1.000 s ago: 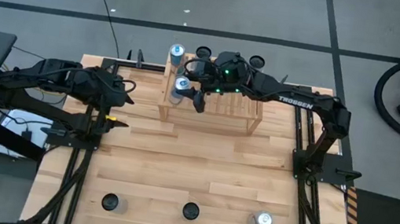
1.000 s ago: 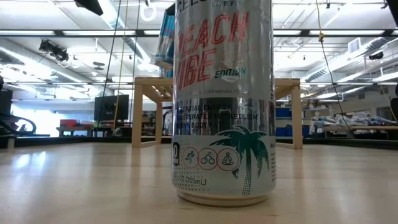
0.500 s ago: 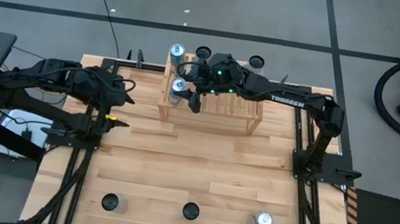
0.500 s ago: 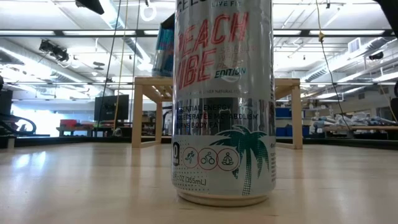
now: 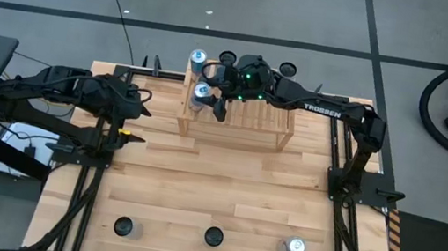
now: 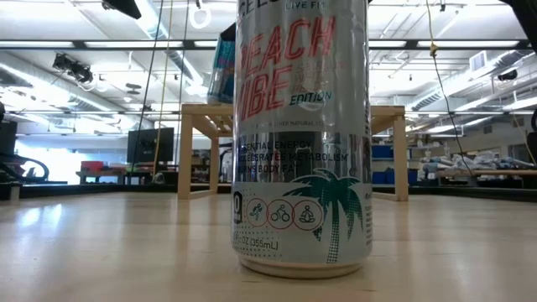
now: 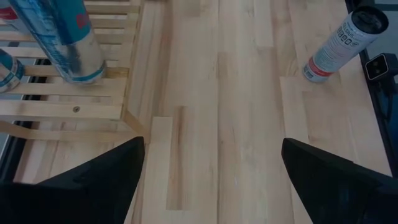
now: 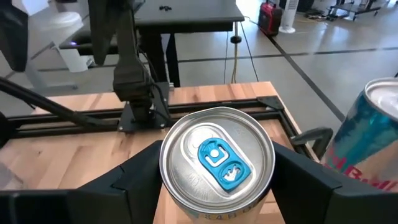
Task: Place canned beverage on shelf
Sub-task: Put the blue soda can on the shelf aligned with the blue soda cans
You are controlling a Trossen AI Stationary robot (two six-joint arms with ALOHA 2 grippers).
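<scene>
High view: the right tool [image 5: 213, 99] is over the left end of the shelf [image 5: 247, 118], at the far side of the desk [image 5: 215, 186].
Right tool: its fingers sit on both sides of a can [image 5: 202, 95] and pinch it.
Can: it stands upright on the slats near the shelf's left end. Its top is silver with a blue tab.
Second can: another can [image 5: 198, 57] stands at the far left corner of the shelf, close to the first one.
Left tool: the left tool [image 5: 140, 104] waits over the desk, left of the shelf, and its fingers are spread with nothing between them.
Near edge: a silver can [image 5: 294, 247] and two dark-topped cans [image 5: 123, 227] [image 5: 214, 236] stand in a row, well apart from the shelf.
Low view: one big silver can [image 6: 302, 138] fills the middle.
</scene>
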